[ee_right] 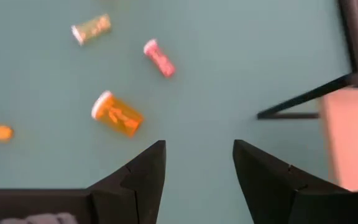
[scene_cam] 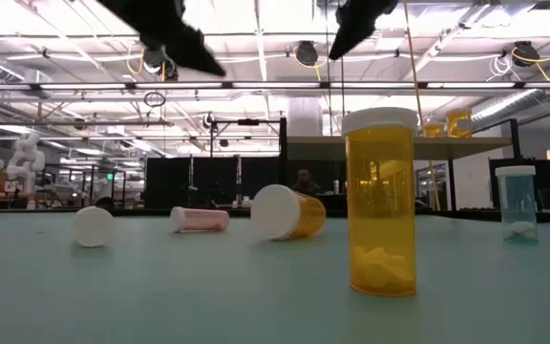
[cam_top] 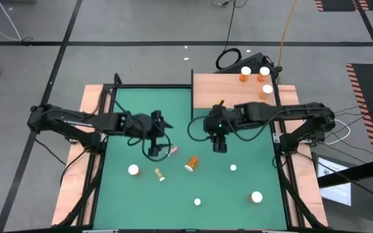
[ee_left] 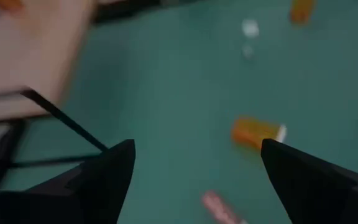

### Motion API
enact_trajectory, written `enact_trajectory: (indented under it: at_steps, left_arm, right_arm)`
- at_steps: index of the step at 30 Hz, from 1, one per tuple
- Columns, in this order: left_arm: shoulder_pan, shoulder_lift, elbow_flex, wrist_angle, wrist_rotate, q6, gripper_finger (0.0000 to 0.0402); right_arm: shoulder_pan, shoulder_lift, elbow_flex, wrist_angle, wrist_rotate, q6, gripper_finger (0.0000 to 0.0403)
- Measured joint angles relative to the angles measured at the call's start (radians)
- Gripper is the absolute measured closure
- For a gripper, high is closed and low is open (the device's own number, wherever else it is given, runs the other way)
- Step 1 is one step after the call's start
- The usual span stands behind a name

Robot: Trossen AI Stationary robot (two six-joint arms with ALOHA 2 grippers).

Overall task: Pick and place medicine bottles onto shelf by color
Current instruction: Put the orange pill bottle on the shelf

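An orange bottle (cam_top: 191,163) is seen lying on its side mid-mat; it is judged light, rigid and prone to rolling, best pinched across the body. The right gripper (cam_top: 220,146), spread and empty, is held nearby; the left gripper (cam_top: 154,152) is likewise spread, empty. Three bottles are stood on the shelf (cam_top: 212,90).

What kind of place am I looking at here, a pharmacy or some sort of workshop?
Most likely a robotics lab in a large industrial hall, not a pharmacy. The low view shows exposed ceiling trusses with strip lights, a white humanoid robot stands in the background, and cables trail across the taped floor beside the green mat.
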Motion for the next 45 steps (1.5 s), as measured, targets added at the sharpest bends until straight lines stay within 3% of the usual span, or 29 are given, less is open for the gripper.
enact_trajectory:
  at_steps: [4,11,22,31,39,45]
  left_arm:
    - [-0.03,0.064,-0.05,0.088,0.0,0.008,0.0061]
    - [-0.07,0.145,-0.059,0.095,-0.011,0.019,0.0083]
    - [-0.091,0.154,-0.057,0.121,-0.021,-0.021,0.0127]
    - [-0.123,0.154,-0.058,0.17,-0.021,-0.036,0.0127]
    - [-0.134,0.154,-0.058,0.205,-0.021,-0.024,0.0126]
    - [-0.134,0.154,-0.062,0.212,-0.022,-0.022,0.0127]
  right_arm:
    - [0.015,-0.001,-0.099,0.123,0.0,-0.024,0.0222]
    - [0.043,-0.002,-0.219,0.288,-0.005,-0.024,0.0218]
    - [0.084,0.006,-0.405,0.619,-0.113,-0.008,0.0115]
    - [0.085,0.011,-0.543,0.807,-0.135,0.007,0.012]
    - [0.088,0.152,-0.55,0.902,-0.138,0.021,0.0099]
    - [0.09,0.232,-0.524,0.91,-0.228,0.007,0.0095]
